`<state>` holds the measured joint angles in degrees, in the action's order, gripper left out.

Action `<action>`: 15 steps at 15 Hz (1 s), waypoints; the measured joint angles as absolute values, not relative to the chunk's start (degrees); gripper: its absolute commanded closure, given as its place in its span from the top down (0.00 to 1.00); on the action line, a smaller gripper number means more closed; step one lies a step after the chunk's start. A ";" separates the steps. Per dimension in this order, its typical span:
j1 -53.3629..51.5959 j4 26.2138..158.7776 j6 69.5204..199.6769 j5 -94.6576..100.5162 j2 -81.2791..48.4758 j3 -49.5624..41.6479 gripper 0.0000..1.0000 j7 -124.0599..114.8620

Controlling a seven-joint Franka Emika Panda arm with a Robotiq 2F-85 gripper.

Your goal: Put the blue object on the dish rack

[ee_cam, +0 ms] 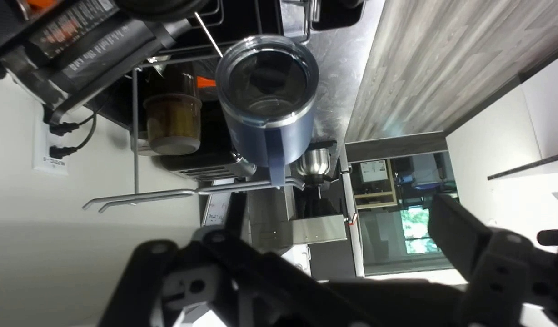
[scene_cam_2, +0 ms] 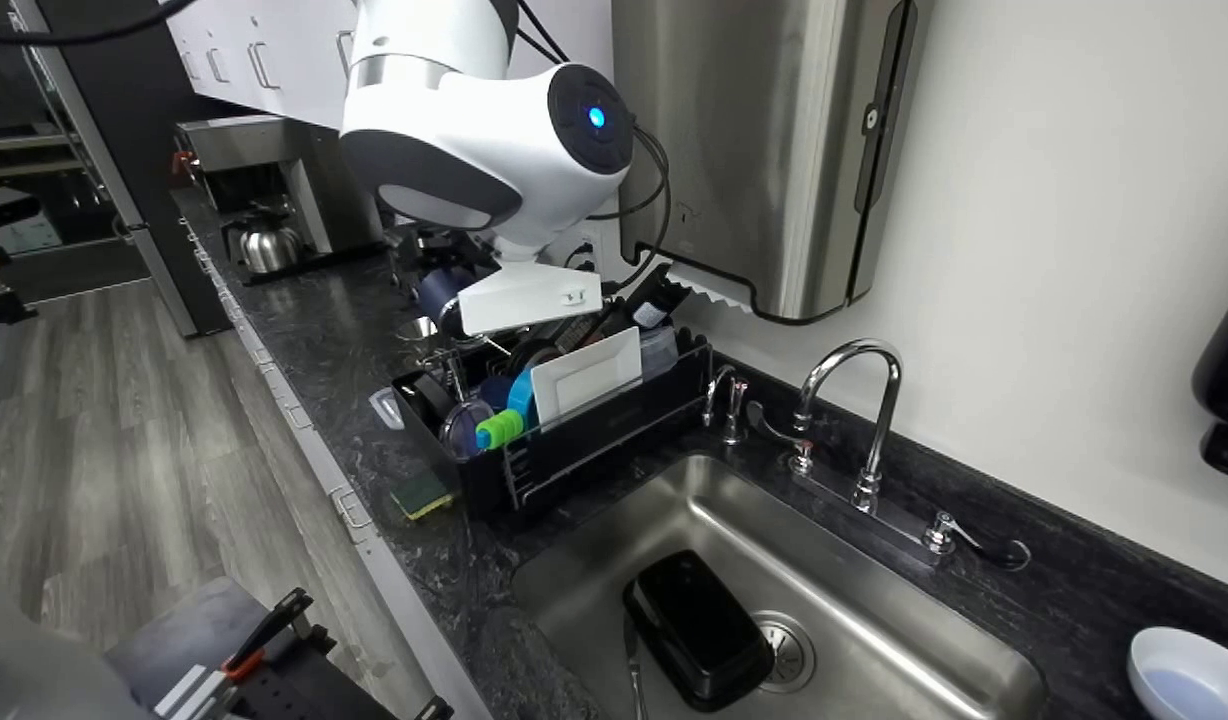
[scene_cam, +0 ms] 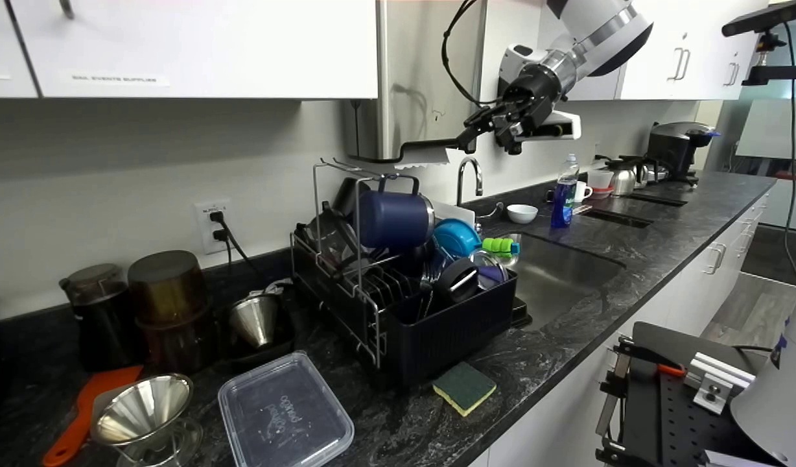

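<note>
High over the bench [scene_cam: 534, 360], the gripper [scene_cam: 489, 139] hangs with its two fingers spread well apart, and the wrist view shows it too, one finger on either side! Lower down, apart from those fingers, there's the navy-blue mug [scene_cam: 393, 219], up on the dish rack [scene_cam: 446, 344] at the raised tier. It's on its side, handle uppermost at the top wires, silver-rimmed mouth showing in the wrist view; exactly how the handle catches the wire is hard to tell.

Lower in the rack it's a crowd: a bright blue dish [scene_cam: 457, 237], a lime-green ridged piece [scene_cam: 500, 245] right beside it, and, in an exterior view, a white plate [scene_cam_2: 589, 378] leaning on edge. Down on the bench, just beside the rack, lies a green-and-yellow sponge [scene_cam: 464, 388]; near it, a clear lidded container [scene_cam: 286, 415].

Round the other side comes the sink [scene_cam_2: 904, 650], a black dish [scene_cam_2: 699, 630] resting in it by the drain [scene_cam_2: 786, 650], a chrome faucet [scene_cam_2: 879, 410] arching above. Past that, a white bowl [scene_cam: 522, 213] and an upright bottle of blue liquid [scene_cam: 565, 194]. Out at the near end, in an exterior view, a steel cone [scene_cam: 142, 408] and an orange utensil [scene_cam: 83, 407]; away at the far end, a black coffee maker [scene_cam: 680, 149].
</note>
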<state>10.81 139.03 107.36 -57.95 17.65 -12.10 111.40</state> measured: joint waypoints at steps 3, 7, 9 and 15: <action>12.54 139.02 108.24 -54.06 19.37 -13.51 1.00 110.48; 14.31 138.41 110.76 -48.59 20.36 -15.10 1.00 107.38; 14.94 137.55 111.19 -46.38 20.55 -16.37 1.00 105.70; 16.46 134.60 111.15 -44.09 20.59 -21.52 1.00 100.28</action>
<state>16.46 134.60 111.15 -44.09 20.59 -21.52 100.28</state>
